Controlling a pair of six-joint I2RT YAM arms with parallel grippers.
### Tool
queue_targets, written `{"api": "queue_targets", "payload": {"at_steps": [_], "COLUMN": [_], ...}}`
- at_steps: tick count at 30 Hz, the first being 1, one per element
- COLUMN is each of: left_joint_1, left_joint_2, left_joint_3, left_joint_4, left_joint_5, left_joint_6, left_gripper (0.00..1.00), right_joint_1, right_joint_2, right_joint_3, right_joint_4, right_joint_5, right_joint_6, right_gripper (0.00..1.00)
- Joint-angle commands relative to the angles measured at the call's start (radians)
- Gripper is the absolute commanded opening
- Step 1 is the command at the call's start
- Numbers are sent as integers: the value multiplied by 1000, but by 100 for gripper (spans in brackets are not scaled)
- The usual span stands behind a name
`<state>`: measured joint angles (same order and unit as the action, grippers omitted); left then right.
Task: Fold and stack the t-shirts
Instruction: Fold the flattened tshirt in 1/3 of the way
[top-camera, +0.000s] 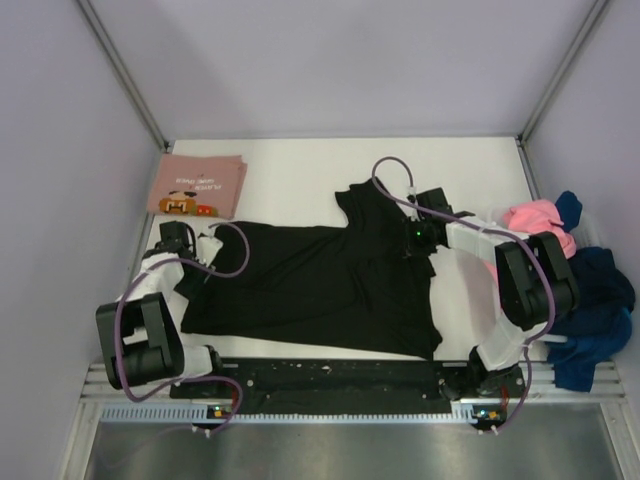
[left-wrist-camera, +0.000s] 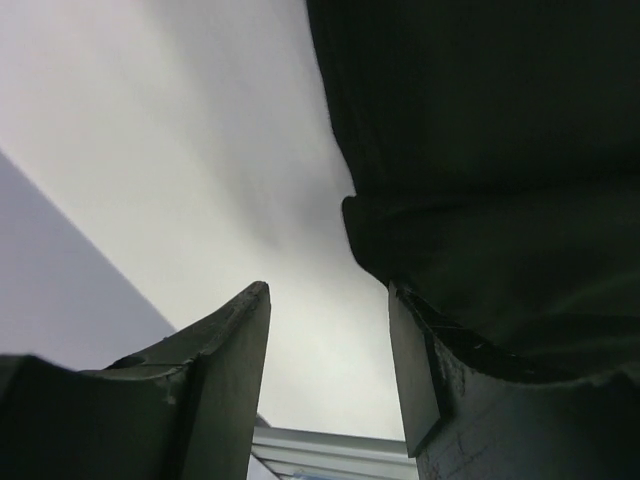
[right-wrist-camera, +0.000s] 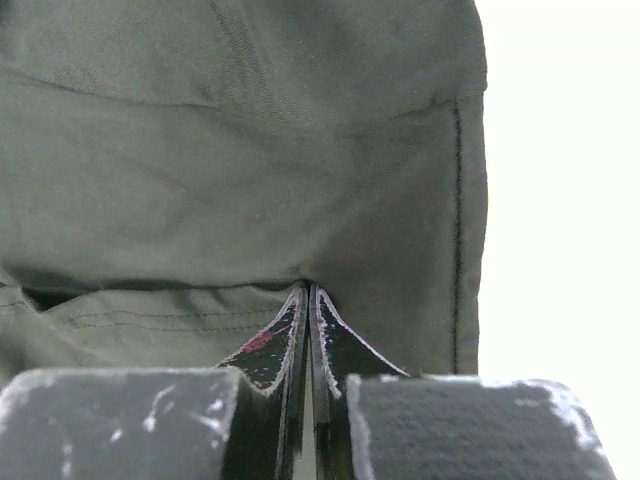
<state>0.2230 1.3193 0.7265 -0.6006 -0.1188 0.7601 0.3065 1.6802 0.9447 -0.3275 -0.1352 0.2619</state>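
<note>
A black t-shirt (top-camera: 320, 285) lies spread on the white table (top-camera: 300, 175), plain side up, with one sleeve pointing to the back. My left gripper (top-camera: 192, 268) sits low at the shirt's left edge; in the left wrist view it (left-wrist-camera: 330, 290) is open, with only table between the fingers and the shirt's hem (left-wrist-camera: 480, 150) beside the right finger. My right gripper (top-camera: 408, 243) rests on the shirt's right part. In the right wrist view it (right-wrist-camera: 308, 292) is shut, with its tips pinching a fold of the cloth (right-wrist-camera: 250, 150).
A folded pink t-shirt with a cartoon print (top-camera: 198, 186) lies at the back left. A loose pile of pink (top-camera: 540, 220), navy (top-camera: 600, 275) and blue (top-camera: 585, 345) shirts sits at the right edge. Grey walls enclose the table.
</note>
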Motion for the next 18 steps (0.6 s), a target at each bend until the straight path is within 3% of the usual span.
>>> {"api": "queue_targets", "payload": {"at_steps": [1, 4, 8, 10, 12, 14, 15, 18], "left_joint_1": [22, 22, 22, 22, 21, 18, 15, 0], "left_joint_2": [38, 44, -57, -135, -207, -267, -291, -360], "left_joint_3": [-74, -91, -49, -19, 14, 31, 30, -13], "left_joint_4": [146, 165, 102, 49, -37, -141, -192, -290], "left_joint_5": [-25, -22, -9, 11, 69, 176, 214, 271], "left_joint_6": [-13, -47, -39, -4, 50, 106, 145, 246], "left_gripper": [54, 52, 52, 53, 55, 56, 56, 56], "right_joint_1": [-15, -15, -14, -10, -4, 6, 19, 100], "right_joint_2": [-2, 27, -29, -117, -215, -327, -368, -494], "right_joint_3": [51, 92, 143, 144, 132, 89, 66, -27], "right_joint_4": [24, 7, -89, -163, -261, -361, -404, -548], "right_joint_5": [83, 83, 130, 241, 319, 289, 255, 220], "right_joint_6": [-19, -24, -10, 32, 81, 137, 166, 261], "right_gripper": [0, 1, 35, 48, 53, 57, 64, 64]}}
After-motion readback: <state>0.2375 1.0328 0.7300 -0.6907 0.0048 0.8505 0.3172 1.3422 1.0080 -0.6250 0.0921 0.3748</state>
